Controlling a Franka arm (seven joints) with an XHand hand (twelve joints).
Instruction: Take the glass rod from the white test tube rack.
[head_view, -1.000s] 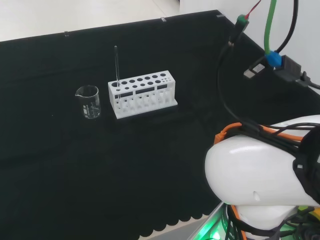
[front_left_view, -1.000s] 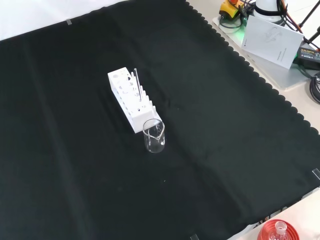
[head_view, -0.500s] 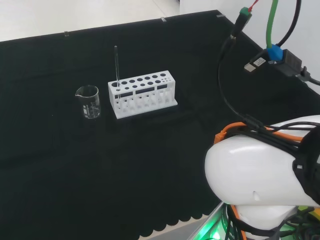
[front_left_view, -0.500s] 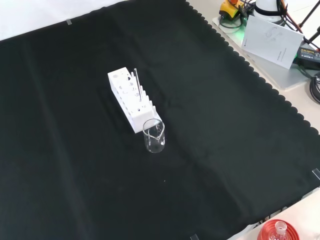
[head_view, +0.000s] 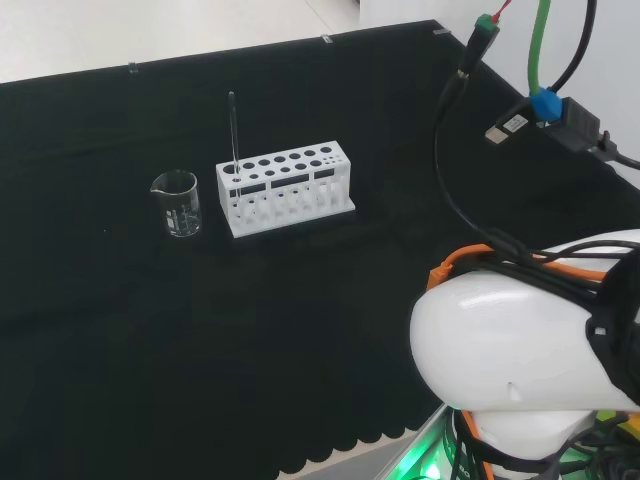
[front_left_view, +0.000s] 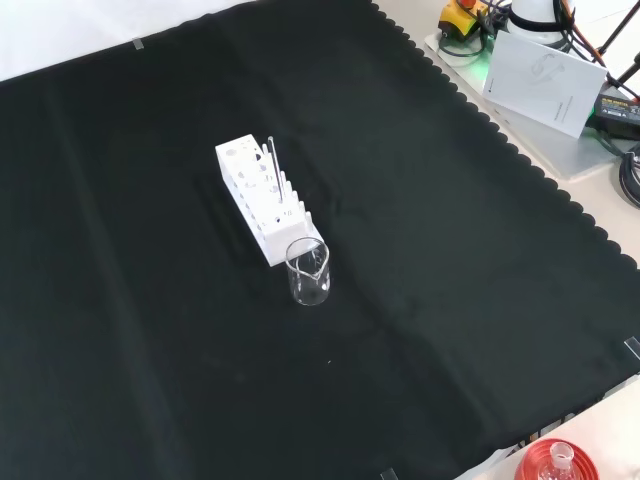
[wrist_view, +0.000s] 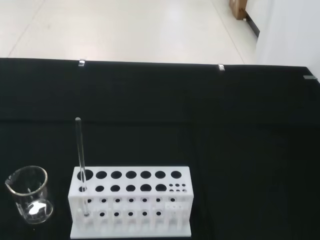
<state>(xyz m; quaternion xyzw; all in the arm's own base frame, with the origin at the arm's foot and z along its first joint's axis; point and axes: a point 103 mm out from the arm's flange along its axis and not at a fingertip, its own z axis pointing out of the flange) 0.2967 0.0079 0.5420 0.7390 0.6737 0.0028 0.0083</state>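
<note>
In the head view, left to right: a small empty glass beaker (head_view: 177, 203) sits mid-cloth, just beside the white test tube rack (head_view: 285, 190). The glass rod (head_view: 233, 130) stands upright in the rack's end hole nearest the beaker, its top free for grasping. The hand's state: cannot tell.

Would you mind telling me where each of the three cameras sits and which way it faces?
Head view: behind and above the arm's base, looking over a big white arm link at the white test tube rack.
Front view: in front of the arm, looking down on the black cloth, with the rack mid-cloth.
Wrist view: at the wrist, facing the rack side-on from close by.
Shared: all three show the glass rod upright in an end hole of the rack, next to the beaker.
</note>
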